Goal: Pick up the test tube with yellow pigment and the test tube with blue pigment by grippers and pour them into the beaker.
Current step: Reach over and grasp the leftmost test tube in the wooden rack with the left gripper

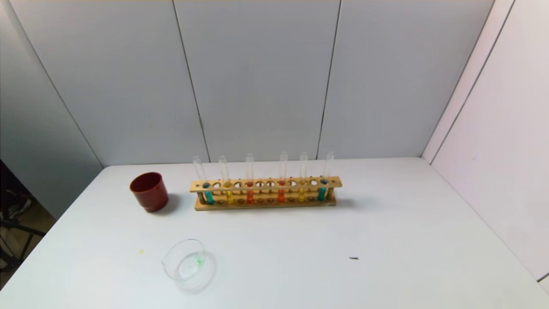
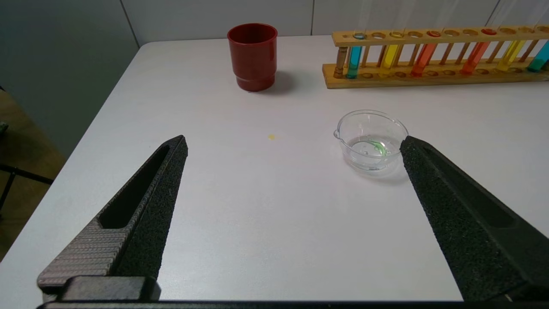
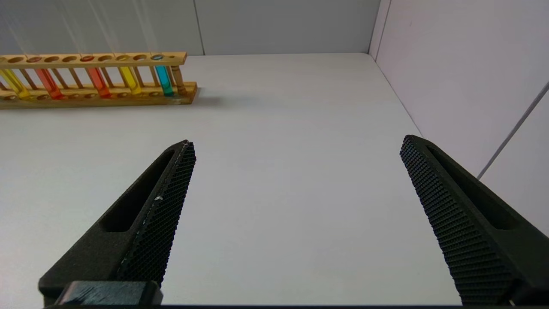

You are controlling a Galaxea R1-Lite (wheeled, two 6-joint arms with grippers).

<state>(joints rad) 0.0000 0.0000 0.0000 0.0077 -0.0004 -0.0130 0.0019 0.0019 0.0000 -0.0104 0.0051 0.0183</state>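
A wooden rack [image 1: 266,203] at the back of the table holds several upright tubes. Blue tubes [image 1: 209,196] [image 1: 321,193] stand at both ends, yellow tubes [image 1: 229,196] [image 1: 301,194] just inside them, and orange-red tubes in the middle. The clear beaker [image 1: 171,264] stands near the front left with a green smear inside. My left gripper [image 2: 294,140] is open and empty above the table, with the beaker [image 2: 343,128] just beyond one fingertip. My right gripper [image 3: 297,141] is open and empty over bare table, to the right of the rack [image 3: 107,99]. Neither gripper shows in the head view.
A dark red cup [image 1: 149,192] stands left of the rack. A small yellow spot [image 1: 140,251] and a dark speck [image 1: 353,258] lie on the white table. Grey walls close the back and right sides. The table's left edge drops off beside the cup.
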